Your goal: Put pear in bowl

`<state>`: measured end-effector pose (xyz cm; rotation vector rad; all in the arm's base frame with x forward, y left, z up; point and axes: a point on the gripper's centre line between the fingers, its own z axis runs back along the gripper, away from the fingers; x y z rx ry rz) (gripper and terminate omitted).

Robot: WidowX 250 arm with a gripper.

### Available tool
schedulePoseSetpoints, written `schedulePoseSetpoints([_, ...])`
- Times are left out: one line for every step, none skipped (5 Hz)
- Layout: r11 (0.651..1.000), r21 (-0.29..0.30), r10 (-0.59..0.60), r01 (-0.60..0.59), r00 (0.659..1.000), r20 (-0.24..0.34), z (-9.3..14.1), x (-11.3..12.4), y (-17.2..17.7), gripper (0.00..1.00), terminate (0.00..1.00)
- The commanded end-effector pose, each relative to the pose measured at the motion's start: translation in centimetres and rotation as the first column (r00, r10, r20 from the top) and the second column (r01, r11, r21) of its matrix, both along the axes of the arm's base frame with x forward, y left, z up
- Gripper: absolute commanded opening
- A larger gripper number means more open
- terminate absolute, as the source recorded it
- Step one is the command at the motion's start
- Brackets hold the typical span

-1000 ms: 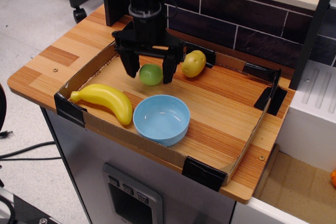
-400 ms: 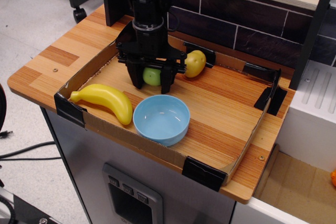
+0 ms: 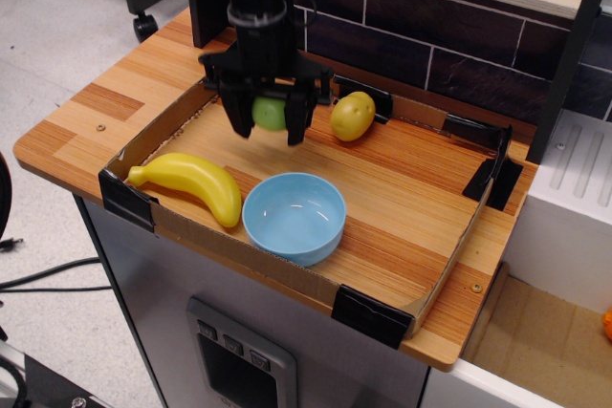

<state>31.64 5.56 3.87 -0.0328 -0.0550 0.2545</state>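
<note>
The pear [image 3: 269, 114] is smooth, light green and roundish, pinched between the two black fingers of the gripper [image 3: 267, 125] and held clear of the wood above the back left part of the tray [image 3: 435, 279]. The light-blue bowl [image 3: 294, 217] sits near the tray's front edge with nothing in it. A banana [image 3: 194, 182] lies just left of the bowl, and a yellow-brown fruit [image 3: 352, 116] rests near the back wall.

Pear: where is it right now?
The pear sits between the gripper fingers at the tray's back left, left of the yellow-brown fruit and behind the bowl.
</note>
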Motion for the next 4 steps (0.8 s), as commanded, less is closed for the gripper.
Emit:
schedulePoseSetpoints([0.994, -0.065, -0.092, 0.091, 0.996, -0.022, 3.2, -1.8, -3.6, 0.00, 0.00])
schedulePoseSetpoints([0.987, -0.071, -0.148, 0.145, 0.988, -0.032, 2.7, -3.9, -5.4, 0.00, 0.00])
schedulePoseSetpoints([0.980, -0.071, -0.191, 0.188, 0.981, -0.032, 2.2, -5.5, -6.8, 0.00, 0.00])
schedulePoseSetpoints([0.977, -0.067, -0.204, 0.202, 0.979, -0.024, 1.7, -6.2, -6.7, 0.00, 0.00])
